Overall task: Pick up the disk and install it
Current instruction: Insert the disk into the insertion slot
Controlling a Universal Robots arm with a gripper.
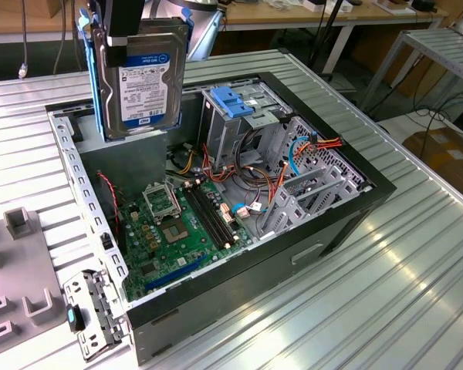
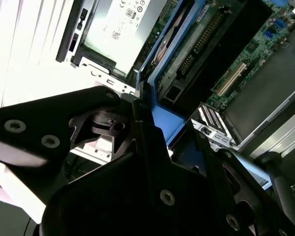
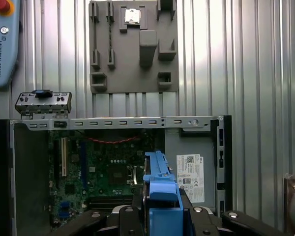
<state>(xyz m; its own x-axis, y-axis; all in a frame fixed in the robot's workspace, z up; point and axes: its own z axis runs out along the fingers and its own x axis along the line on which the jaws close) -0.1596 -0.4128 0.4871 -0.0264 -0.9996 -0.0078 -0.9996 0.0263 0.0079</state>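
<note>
Silver metal with a white label and a blue top band, the disk [image 1: 143,89] hangs upright over the open computer case [image 1: 347,200], label facing the exterior view. Blue plastic rails run along its long sides. The hand [image 1: 127,38] is clamped on the disk at its upper end, black fingers pressed against both sides, and the disk touches nothing else that I can make out.

In the first wrist view a blue rail [image 3: 162,191] shows edge-on, squeezed between the dark fingers [image 3: 130,216]. Beneath it lie the green motherboard [image 3: 108,172] and, just beside that, the grey power-supply box [image 3: 187,145] with its white sticker [image 3: 190,178]. In the second wrist view the same blue rail [image 2: 163,123] runs out from between the black finger parts.

The drive cage [image 1: 231,131] stands inside the case, to the exterior view's right of the disk and apart from it, topped by a blue latch plate [image 1: 231,100]. Orange and red cables [image 1: 293,150] loop beside the cage.

The case rests on a ribbed metal desk [image 1: 386,293]. A grey fixture plate [image 3: 132,46] lies on the desk beyond the case's open edge
</note>
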